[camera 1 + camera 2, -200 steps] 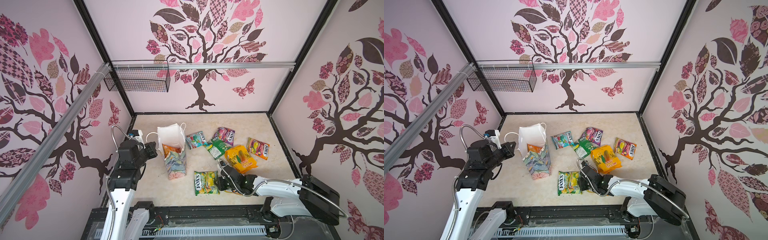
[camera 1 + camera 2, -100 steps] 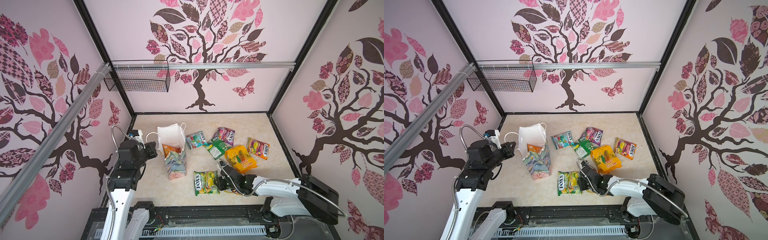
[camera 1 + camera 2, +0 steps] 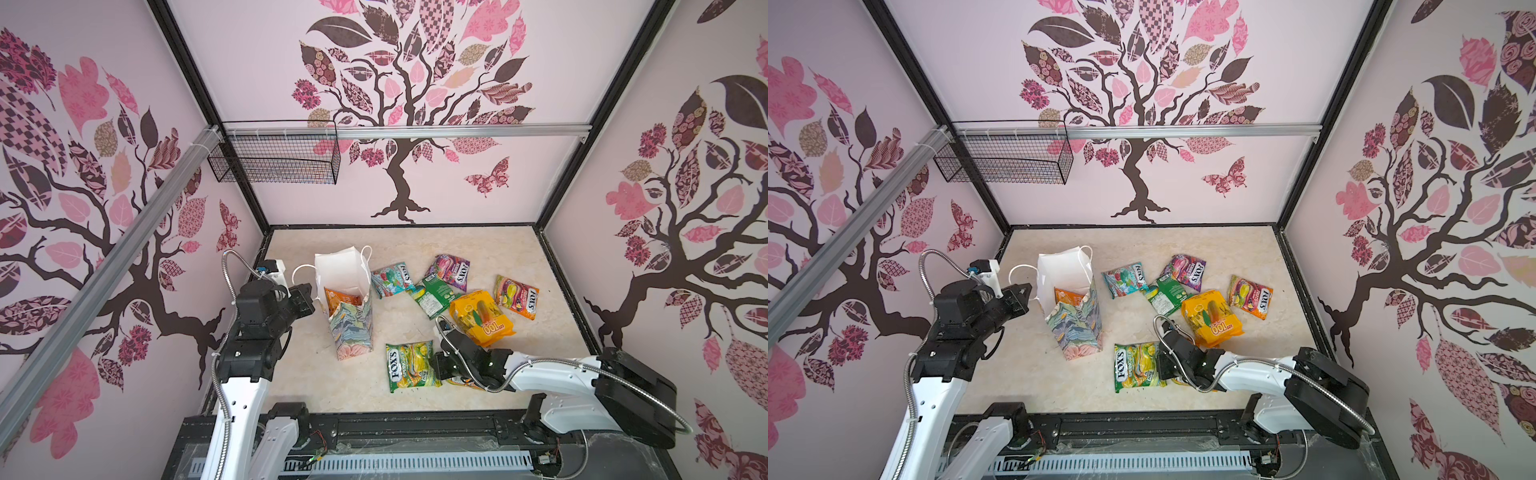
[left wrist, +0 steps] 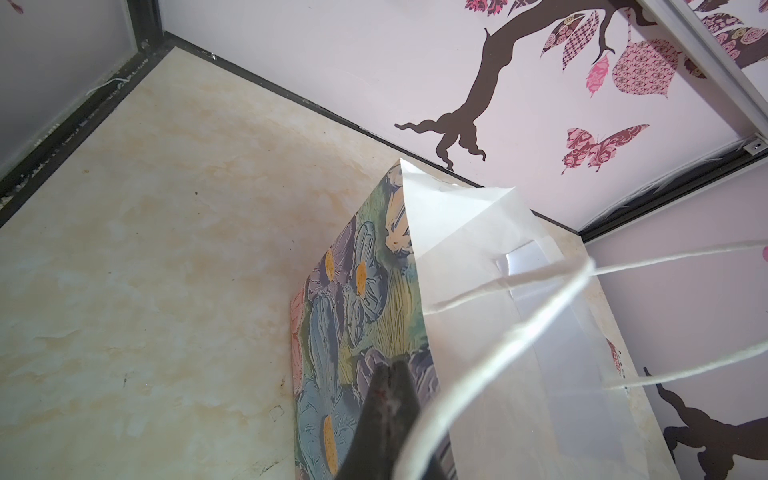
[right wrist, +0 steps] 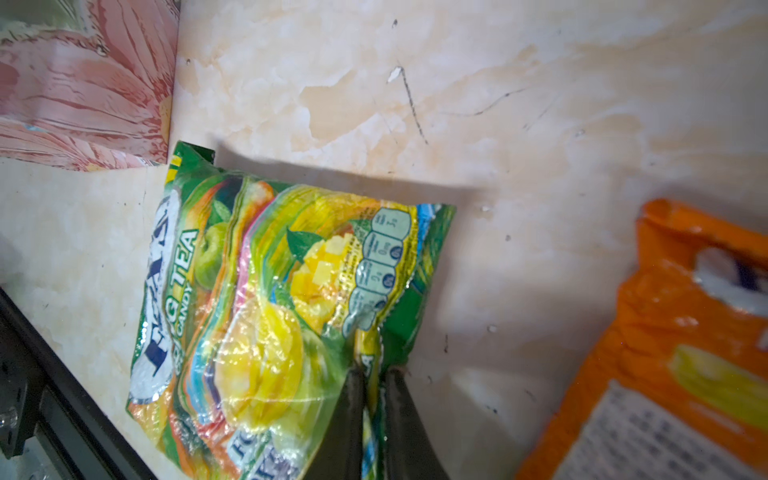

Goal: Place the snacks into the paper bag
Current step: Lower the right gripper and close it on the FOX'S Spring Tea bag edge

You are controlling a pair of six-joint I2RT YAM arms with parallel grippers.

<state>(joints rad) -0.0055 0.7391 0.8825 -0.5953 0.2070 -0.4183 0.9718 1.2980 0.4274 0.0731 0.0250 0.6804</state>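
Right side. Your right arm lies low over the floor (image 3: 478,249), reaching left from its near-right base with the forearm almost level. Your right gripper (image 5: 374,376) is clamped on the right-hand edge of the yellow-green pouch (image 3: 409,365). The wrist view shows both fingers (image 5: 353,399) pressed on a fold of film that stands up between them. The rest of that pouch lies flat near the front edge of the floor. It sits just near-right of the bag (image 3: 351,328), with a narrow gap between them in both top views.

Left side. Your left arm rises upright from its near-left base, bends at the wrist and points right at the bag's upper left side. Your left gripper (image 4: 390,368) is closed, fingertips together, in front of the printed side near the rim. The cord handle (image 4: 511,328) loops just beside the fingers. I cannot tell whether it is caught between them.

Bag. It stands upright at left-centre with its mouth open and the white inside showing. One orange pouch (image 3: 343,299) sits inside it.

Loose on the floor, right of the bag:
- the teal pouch (image 3: 392,278), nearest the bag
- the purple pouch (image 3: 451,272), farther back
- the green pouch (image 3: 434,297), touching the purple one
- the big orange pouch (image 3: 480,318), overlapping the green pouch's corner, just far of your right wrist
- the red-yellow pouch (image 3: 517,297), farthest right
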